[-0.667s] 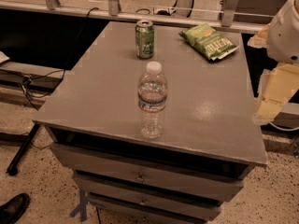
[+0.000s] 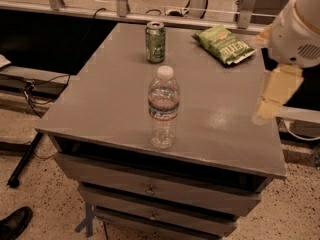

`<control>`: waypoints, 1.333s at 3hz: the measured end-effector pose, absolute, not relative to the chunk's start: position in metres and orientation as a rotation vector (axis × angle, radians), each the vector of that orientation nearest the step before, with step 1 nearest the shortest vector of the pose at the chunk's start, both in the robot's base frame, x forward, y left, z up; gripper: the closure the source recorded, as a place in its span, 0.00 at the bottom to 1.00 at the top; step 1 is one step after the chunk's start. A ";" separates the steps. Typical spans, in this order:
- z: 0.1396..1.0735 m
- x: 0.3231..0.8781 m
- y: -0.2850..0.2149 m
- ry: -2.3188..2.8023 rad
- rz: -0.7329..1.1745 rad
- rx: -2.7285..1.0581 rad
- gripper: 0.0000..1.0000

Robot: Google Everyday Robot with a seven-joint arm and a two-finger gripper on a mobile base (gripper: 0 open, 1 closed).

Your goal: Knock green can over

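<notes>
The green can [image 2: 155, 42] stands upright at the far middle of the grey table [image 2: 110, 99]; it is a small green soda can with pale markings and a silver top. My gripper [image 2: 272, 96] hangs at the right edge of the table, below the white arm housing [image 2: 297, 31]. It is well to the right of the can and nearer the camera, touching nothing.
A clear water bottle [image 2: 163, 106] with a white cap stands near the table's front middle. A green chip bag [image 2: 224, 44] lies at the far right. Drawers [image 2: 150, 189] sit under the tabletop. A black shoe [image 2: 14, 223] is on the floor at bottom left.
The arm and gripper have shifted a little to the left, over the table's right edge. The can, bottle and bag have not moved.
</notes>
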State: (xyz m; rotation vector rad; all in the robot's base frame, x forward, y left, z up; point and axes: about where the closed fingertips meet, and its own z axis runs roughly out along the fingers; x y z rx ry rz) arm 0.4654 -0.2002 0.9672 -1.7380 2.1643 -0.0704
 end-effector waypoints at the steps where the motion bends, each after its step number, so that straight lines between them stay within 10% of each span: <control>1: 0.946 0.524 -0.169 2.037 -0.004 -1.749 0.00; 4: 0.889 0.688 -0.071 1.912 0.279 -1.459 0.00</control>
